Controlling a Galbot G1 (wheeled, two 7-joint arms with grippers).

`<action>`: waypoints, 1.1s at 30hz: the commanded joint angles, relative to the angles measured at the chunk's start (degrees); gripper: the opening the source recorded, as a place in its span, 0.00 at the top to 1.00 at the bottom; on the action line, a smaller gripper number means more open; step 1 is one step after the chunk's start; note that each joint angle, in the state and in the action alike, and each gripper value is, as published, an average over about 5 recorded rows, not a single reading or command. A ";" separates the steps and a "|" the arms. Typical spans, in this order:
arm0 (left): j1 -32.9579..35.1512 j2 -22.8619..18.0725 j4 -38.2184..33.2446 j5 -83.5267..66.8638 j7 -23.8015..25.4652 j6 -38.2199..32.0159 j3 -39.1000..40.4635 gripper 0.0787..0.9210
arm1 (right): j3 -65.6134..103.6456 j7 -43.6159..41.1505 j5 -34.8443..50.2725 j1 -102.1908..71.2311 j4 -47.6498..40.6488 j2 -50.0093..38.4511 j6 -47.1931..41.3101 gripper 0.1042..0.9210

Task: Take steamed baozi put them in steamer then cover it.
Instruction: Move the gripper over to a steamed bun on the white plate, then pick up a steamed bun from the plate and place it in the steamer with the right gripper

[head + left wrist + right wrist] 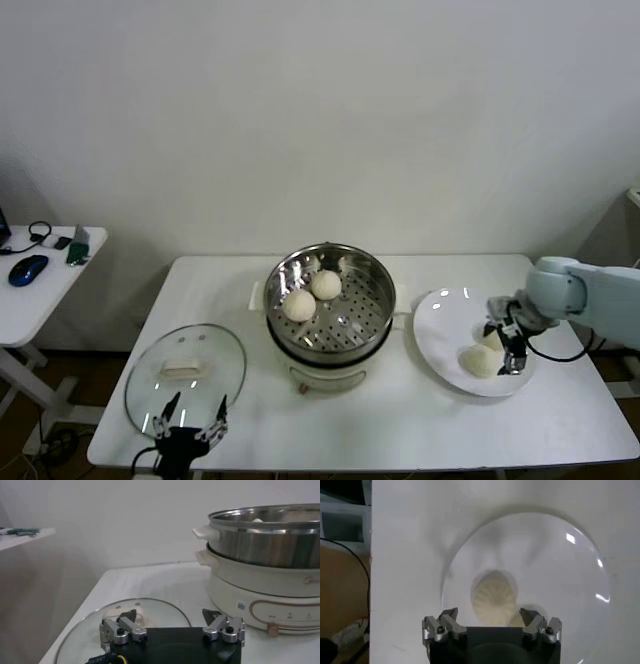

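Note:
The steamer [330, 300] stands mid-table with two baozi [299, 305] [325, 284] on its perforated tray. Two more baozi [478, 361] [490, 338] lie on a white plate [440, 320] to its right. My right gripper [508, 347] hangs over that plate, open. In the right wrist view one pleated baozi [494, 597] sits just ahead of the right gripper [490, 617], between the lines of its fingers and apart from them. My left gripper [190, 420] waits open at the table's front left, over the near rim of the glass lid [185, 375].
In the left wrist view the left gripper [172, 617] stands above the lid [145, 611], with the steamer [270, 545] on its white base beyond. A side table [50, 290] with a blue mouse [27, 269] stands at far left.

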 commanded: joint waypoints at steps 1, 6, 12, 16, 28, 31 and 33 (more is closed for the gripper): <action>0.04 0.01 0.16 -0.05 0.03 -0.01 -0.15 0.12 | 9.04 1.37 -2.79 -10.73 -5.24 0.93 -0.41 0.12; -0.07 0.11 0.38 -0.15 0.08 -0.03 -0.29 0.12 | 10.74 1.74 -2.68 -12.60 -7.25 2.40 -0.63 0.13; -0.31 0.10 0.48 -0.22 0.13 0.16 -0.20 0.12 | 10.80 1.47 -2.57 -13.10 -7.52 2.87 -0.82 0.17; -0.38 0.16 0.45 -0.18 0.17 0.26 -0.12 0.12 | 11.04 1.52 -2.69 -13.42 -7.89 3.05 -0.91 0.24; 0.03 0.41 -0.03 -0.01 0.15 0.32 0.07 0.12 | 5.29 -2.60 -0.36 -4.01 -6.60 3.98 2.16 0.39; 0.15 0.53 -0.30 0.03 0.15 0.36 0.05 0.12 | -0.23 -5.34 1.20 5.36 -5.16 5.07 4.93 0.40; 0.21 0.64 -0.47 0.03 0.16 0.37 0.06 0.12 | -3.95 -7.31 2.21 12.30 -4.23 6.32 7.65 0.39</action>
